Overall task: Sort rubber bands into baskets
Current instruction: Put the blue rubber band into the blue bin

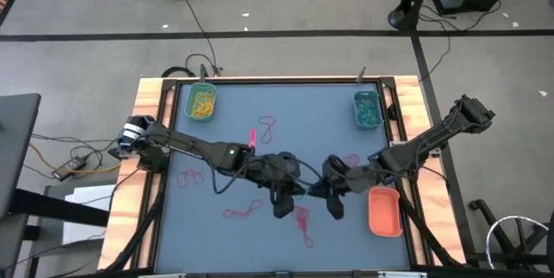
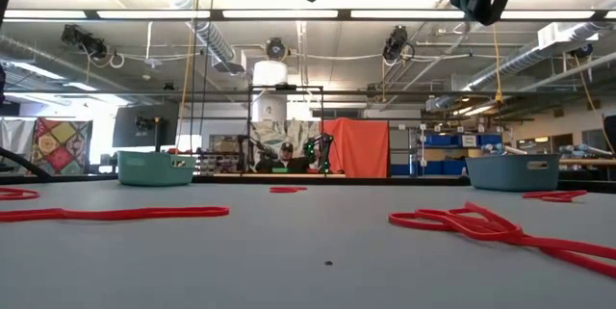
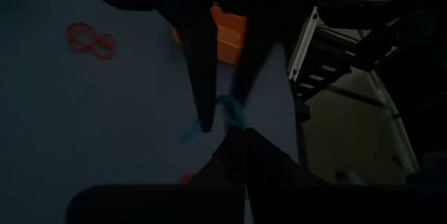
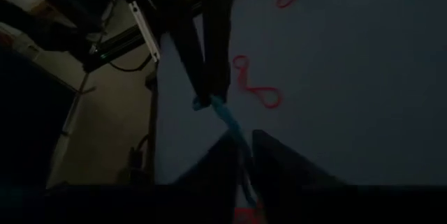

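Note:
My left gripper (image 1: 297,190) and right gripper (image 1: 318,190) meet tip to tip above the middle of the table. A teal rubber band (image 4: 227,117) runs between them. In the right wrist view it goes from the left gripper's closed tips into my right gripper (image 4: 244,140). It also shows in the left wrist view (image 3: 228,109), just past my left gripper (image 3: 244,135). Red rubber bands (image 1: 301,219) lie below them. The green basket (image 1: 190,105) holds yellow bands, the teal basket (image 1: 356,112) holds teal bands, and the orange-red basket (image 1: 384,211) sits just right of the right gripper.
More red bands lie at the back middle (image 1: 267,126), the left (image 1: 190,177), the front (image 1: 242,211) and near the right arm (image 1: 351,161). Wooden rails edge the table (image 1: 147,113). Black cables lie on the floor behind it.

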